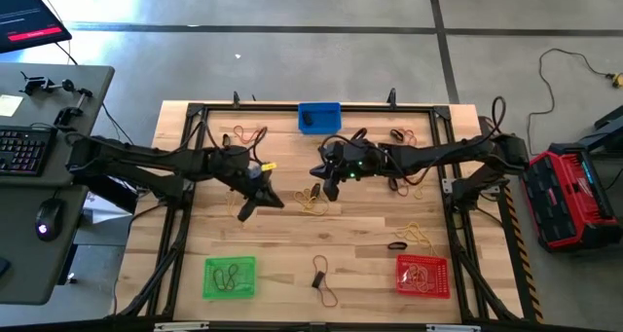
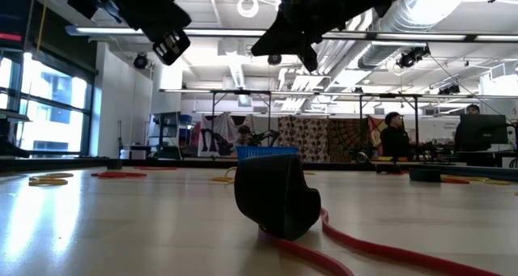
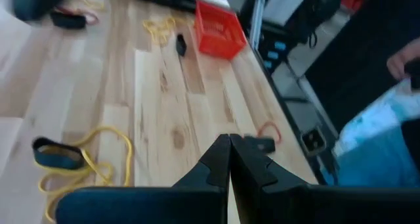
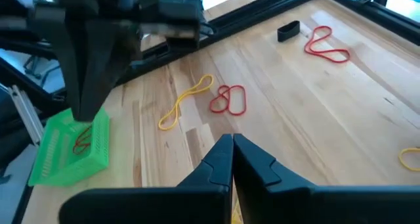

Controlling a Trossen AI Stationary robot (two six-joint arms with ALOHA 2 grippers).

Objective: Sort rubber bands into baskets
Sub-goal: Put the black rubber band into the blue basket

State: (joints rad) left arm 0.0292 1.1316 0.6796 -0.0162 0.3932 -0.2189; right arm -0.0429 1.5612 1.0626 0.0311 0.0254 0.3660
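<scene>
Three baskets stand on the wooden table: blue [image 1: 319,116] at the far edge, green [image 1: 230,277] near left, red [image 1: 422,276] near right. The green one holds a few rubber bands. Loose rubber bands lie about the table: yellow [image 1: 313,203], reddish [image 1: 248,134], black [image 1: 397,245]. My left gripper [image 1: 245,213] hangs shut above the table's middle left, holding nothing [image 3: 230,145]. My right gripper [image 1: 331,191] hangs shut above the middle, over the yellow bands, also holding nothing [image 4: 231,145]. Both are well clear of the tabletop in the low view, left [image 2: 170,45] and right [image 2: 306,59].
A black frame [image 1: 185,128] runs around the table. A black band [image 2: 275,195] on a red one [image 2: 364,248] lies close to the near edge. More bands lie near the red basket [image 3: 161,27]. People sit in the room beyond the table.
</scene>
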